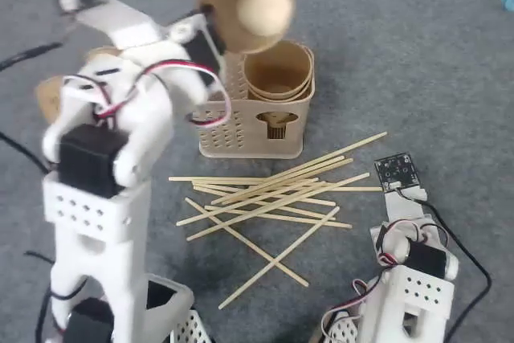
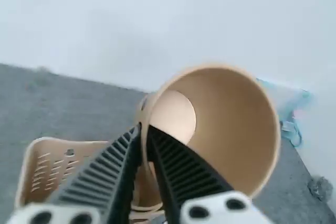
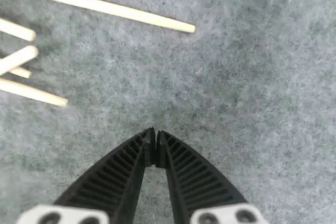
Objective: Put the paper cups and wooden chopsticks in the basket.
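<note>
The left pincer (image 2: 143,127) is pressed together on the rim of a paper cup (image 2: 226,129), one finger inside and one outside. It holds the cup raised and tipped on its side, so the open mouth faces back along the arm. The basket (image 1: 241,138) stands below the cup and slightly to the right. A stack of cups (image 1: 277,70) already sits in the basket's right part, so the held cup probably has to come upright before it can nest there.

The wooden chopsticks (image 1: 273,194) lie loose on the counter (image 1: 450,78) just near of the basket, crossing each other, with most long axes running left to right. The right pincer (image 3: 156,132) is nearer to them. It is pressed together on nothing above the grey, felt-like surface, with the stick ends just to its left. A pale wall closes the far side.
</note>
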Controlling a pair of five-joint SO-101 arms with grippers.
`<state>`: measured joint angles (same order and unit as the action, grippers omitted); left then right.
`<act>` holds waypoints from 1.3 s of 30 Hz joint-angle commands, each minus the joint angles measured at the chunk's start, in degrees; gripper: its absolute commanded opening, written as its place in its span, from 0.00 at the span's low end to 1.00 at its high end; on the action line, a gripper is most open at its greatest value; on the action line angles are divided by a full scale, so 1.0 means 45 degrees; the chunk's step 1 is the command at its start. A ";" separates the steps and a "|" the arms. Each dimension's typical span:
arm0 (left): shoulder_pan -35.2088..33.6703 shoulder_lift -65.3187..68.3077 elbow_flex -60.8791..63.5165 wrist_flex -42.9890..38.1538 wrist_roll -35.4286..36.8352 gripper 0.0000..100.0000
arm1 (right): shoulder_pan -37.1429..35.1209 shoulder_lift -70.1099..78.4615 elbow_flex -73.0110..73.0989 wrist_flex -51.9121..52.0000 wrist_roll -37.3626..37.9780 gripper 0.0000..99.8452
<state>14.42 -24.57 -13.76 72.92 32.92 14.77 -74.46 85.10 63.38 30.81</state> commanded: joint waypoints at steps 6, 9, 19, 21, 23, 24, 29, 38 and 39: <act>0.0293 0.2305 -0.0440 0.0449 0.0176 0.01 | 0.0068 -0.0225 -0.0059 -0.0147 0.0195 0.02; 0.0332 0.2481 -0.0400 0.0684 0.0176 0.01 | 0.0049 -0.0225 -0.0059 -0.0166 0.0195 0.02; 0.0254 0.2501 -0.0400 0.1758 0.0098 0.01 | -0.0342 -0.0225 -0.0059 -0.0166 0.0215 0.02; 0.0176 0.2540 -0.0361 0.1758 -0.0117 0.01 | -0.0342 -0.0225 -0.0059 -0.0166 0.0215 0.02; 0.0020 0.2540 -0.0361 0.1778 -0.0567 0.01 | -0.0342 -0.0225 -0.0059 -0.0166 0.0215 0.02; 0.0000 0.2540 -0.0361 0.1778 -0.0723 0.01 | -0.0342 -0.0225 -0.0059 -0.0166 0.0215 0.02; -0.0039 0.2579 -0.0068 0.1680 -0.1524 0.07 | -0.0342 -0.0225 -0.0059 -0.0166 0.0215 0.02; 0.0020 0.1817 -0.0381 0.1778 -0.1582 0.24 | -0.0342 -0.0225 -0.0039 -0.0166 0.0215 0.02; 0.0039 0.1543 -0.0381 0.1778 -0.1582 0.23 | -0.0342 -0.0225 -0.0039 -0.0166 0.0215 0.02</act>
<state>14.59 -13.58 -13.67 80.84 26.24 13.54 -74.46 85.10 63.38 30.90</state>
